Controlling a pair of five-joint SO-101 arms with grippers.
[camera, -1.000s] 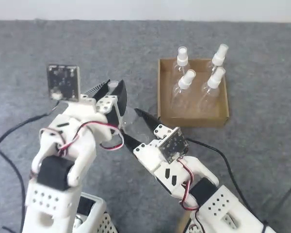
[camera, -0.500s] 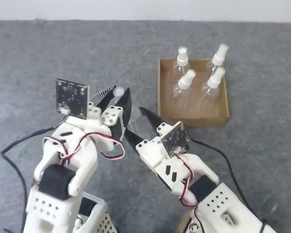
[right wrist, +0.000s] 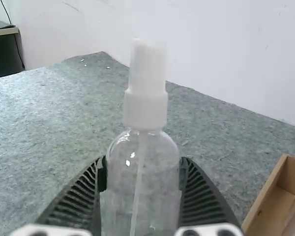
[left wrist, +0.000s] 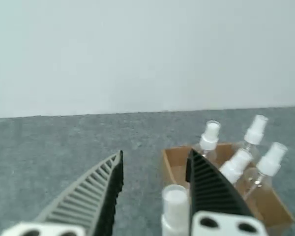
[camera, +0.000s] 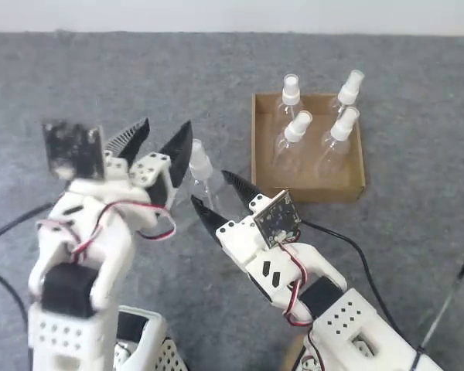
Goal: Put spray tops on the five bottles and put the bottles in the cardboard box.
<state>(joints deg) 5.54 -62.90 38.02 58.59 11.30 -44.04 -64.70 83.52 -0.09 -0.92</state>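
From above, the fifth bottle (camera: 205, 184) is held up off the table (camera: 100, 77) near the cardboard box (camera: 309, 190), which holds four bottles (camera: 291, 145); the right arm's jaws sit either side of it and the left arm's jaws are near its spray top (camera: 199, 161). The left wrist view shows those jaws wide apart, the top close by one, so they should back straight off before any further lift. In the right wrist view the jaws are clamped on the bottle's body; I would carry it upright, high enough to clear the box wall.

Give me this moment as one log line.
left gripper open | right gripper shut on fifth bottle, spray top on | cardboard box holds four topped bottles | fifth bottle not yet boxed
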